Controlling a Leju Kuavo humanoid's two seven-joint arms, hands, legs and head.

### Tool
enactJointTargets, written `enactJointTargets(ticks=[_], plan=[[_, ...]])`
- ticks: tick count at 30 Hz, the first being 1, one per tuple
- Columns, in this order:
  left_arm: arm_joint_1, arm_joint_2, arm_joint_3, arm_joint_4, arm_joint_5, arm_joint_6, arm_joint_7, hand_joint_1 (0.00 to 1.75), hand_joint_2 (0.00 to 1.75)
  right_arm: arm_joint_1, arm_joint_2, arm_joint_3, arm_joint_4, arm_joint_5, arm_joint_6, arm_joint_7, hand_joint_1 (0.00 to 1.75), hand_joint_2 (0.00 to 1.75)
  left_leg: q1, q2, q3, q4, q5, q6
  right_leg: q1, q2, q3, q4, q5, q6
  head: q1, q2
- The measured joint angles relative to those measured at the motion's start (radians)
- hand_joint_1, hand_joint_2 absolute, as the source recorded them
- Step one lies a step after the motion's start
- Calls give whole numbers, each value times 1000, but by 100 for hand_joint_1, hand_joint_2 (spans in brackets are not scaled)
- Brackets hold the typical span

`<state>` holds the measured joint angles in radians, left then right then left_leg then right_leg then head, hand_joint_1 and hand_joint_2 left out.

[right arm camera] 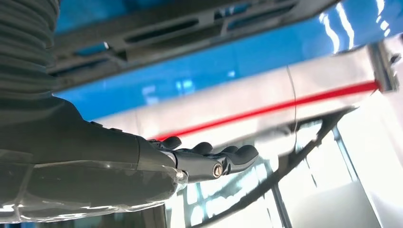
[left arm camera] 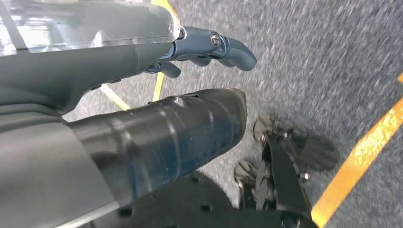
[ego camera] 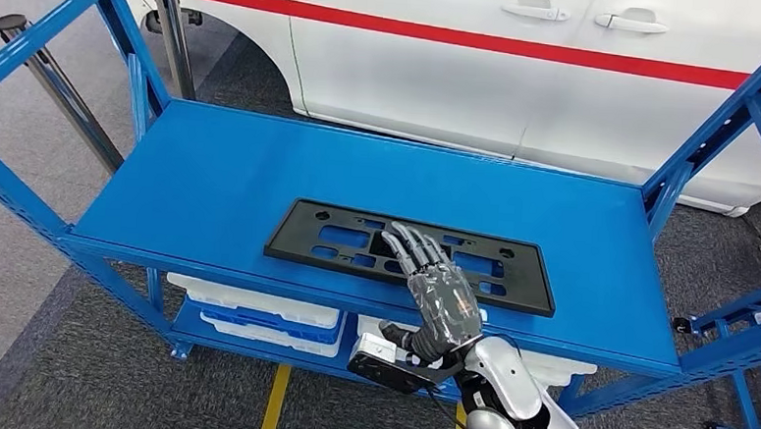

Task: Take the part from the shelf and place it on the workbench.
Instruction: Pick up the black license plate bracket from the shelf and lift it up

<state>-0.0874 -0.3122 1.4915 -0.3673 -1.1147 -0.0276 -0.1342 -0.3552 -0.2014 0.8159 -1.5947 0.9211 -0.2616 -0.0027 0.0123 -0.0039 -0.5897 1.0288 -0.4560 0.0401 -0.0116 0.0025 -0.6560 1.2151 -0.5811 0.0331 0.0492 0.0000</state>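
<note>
Evidently at the reach step, the right hand (ego camera: pixel 438 296) hovers with fingers spread and empty over the black part (ego camera: pixel 336 238) on the shelf (ego camera: pixel 212 166), so next comes closing on its near edge.

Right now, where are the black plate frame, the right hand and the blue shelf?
black plate frame (ego camera: pixel 309 230), head view, its left end.
right hand (ego camera: pixel 441 298), head view, back of the hand.
blue shelf (ego camera: pixel 212 171), head view, bare top surface.
</note>
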Motion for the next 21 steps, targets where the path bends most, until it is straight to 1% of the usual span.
enactJointTargets(ticks=[1,2,3,4,5,6,7,8,9,10,12,13,14,15,16,17,18,19,20,21], plan=[[1,-4,-2,-10,7,0,6,0,0,-5,-2,9,10,21,-19,5,0,175,-1,0,0,0,-1,1,-1,0,-28,54,-19,2,0,0],[3,-7,-6,-19,14,0,10,0,0,-9,-4,16,20,36,-35,10,0,175,-1,0,1,0,-1,2,-1,0,-47,88,-24,2,0,0],[4,-10,-11,-27,20,0,13,0,0,-13,-5,23,29,49,-50,14,0,175,-1,-1,2,0,-2,2,-1,0,-56,97,-15,2,0,0],[6,-14,-16,-36,26,1,17,0,0,-19,-7,31,40,62,-64,18,0,175,-1,-2,4,0,-3,2,-1,0,-52,78,10,-1,0,0],[8,-17,-21,-44,29,2,19,0,0,-26,-8,37,48,69,-73,20,0,175,-2,-4,8,0,-5,2,0,0,-27,20,50,-5,0,0],[9,-21,-25,-51,31,2,20,0,0,-33,-10,42,55,73,-79,21,0,175,-2,-5,12,0,-7,1,1,0,5,-54,87,-11,0,0],[10,-24,-27,-57,32,2,20,0,0,-39,-12,46,61,76,-81,22,0,175,-3,-5,14,0,-9,-2,5,0,35,-120,113,-18,0,0],[11,-26,-29,-62,32,2,21,0,0,-45,-13,50,65,77,-83,23,0,175,-4,-5,14,0,-10,-5,8,0,54,-164,126,-23,0,0],[12,-29,-31,-66,33,3,22,0,0,-49,-15,53,70,80,-84,25,0,175,-4,-5,14,-1,-10,-9,11,0,62,-183,126,-27,0,0],[12,-30,-34,-70,36,4,22,0,0,-51,-16,57,74,82,-86,27,0,175,-5,-4,13,-2,-10,-14,14,1,62,-187,125,-29,0,0],[13,-33,-42,-76,44,9,25,0,0,-57,-17,63,83,87,-93,34,0,175,-4,-3,14,1,-16,-26,9,2,68,-197,129,-38,0,0],[13,-33,-47,-79,50,14,25,0,0,-62,-17,66,88,87,-97,38,0,175,-4,-3,7,18,-29,-31,6,1,72,-203,131,-44,-1,0],[14,-33,-52,-81,56,21,25,0,0,-68,-18,69,93,82,-99,41,0,175,-4,-3,-9,56,-52,-34,3,0,76,-208,133,-49,-1,0],[15,-33,-55,-82,63,30,24,0,0,-74,-18,72,100,73,-98,44,0,175,-3,-2,-36,113,-82,-37,3,-2,78,-210,133,-52,-1,0],[15,-33,-58,-82,69,41,22,0,0,-80,-18,75,108,59,-94,46,0,175,-2,-2,-70,181,-113,-40,4,-3,77,-209,133,-55,-2,0],[16,-32,-63,-82,75,52,20,0,0,-84,-19,77,118,43,-87,47,0,175,-2,-2,-100,240,-132,-42,4,-4,77,-209,132,-56,-2,0],[18,-32,-67,-82,81,63,17,0,0,-87,-20,78,128,27,-78,49,0,175,-1,-2,-118,271,-134,-44,5,-5,78,-208,131,-56,-2,0],[19,-31,-71,-82,87,72,14,0,0,-91,-20,80,137,12,-68,50,0,175,0,-2,-117,264,-116,-45,5,-4,78,-206,130,-56,-2,0],[20,-31,-74,-82,94,82,12,0,0,-95,-21,82,145,-3,-57,52,0,175,0,-2,-96,216,-81,-45,5,-3,79,-204,128,-54,-2,0],[21,-30,-77,-82,100,90,9,0,0,-101,-21,83,153,-16,-46,53,0,175,0,-1,-65,146,-44,-43,5,-3,80,-199,125,-52,-2,0]])
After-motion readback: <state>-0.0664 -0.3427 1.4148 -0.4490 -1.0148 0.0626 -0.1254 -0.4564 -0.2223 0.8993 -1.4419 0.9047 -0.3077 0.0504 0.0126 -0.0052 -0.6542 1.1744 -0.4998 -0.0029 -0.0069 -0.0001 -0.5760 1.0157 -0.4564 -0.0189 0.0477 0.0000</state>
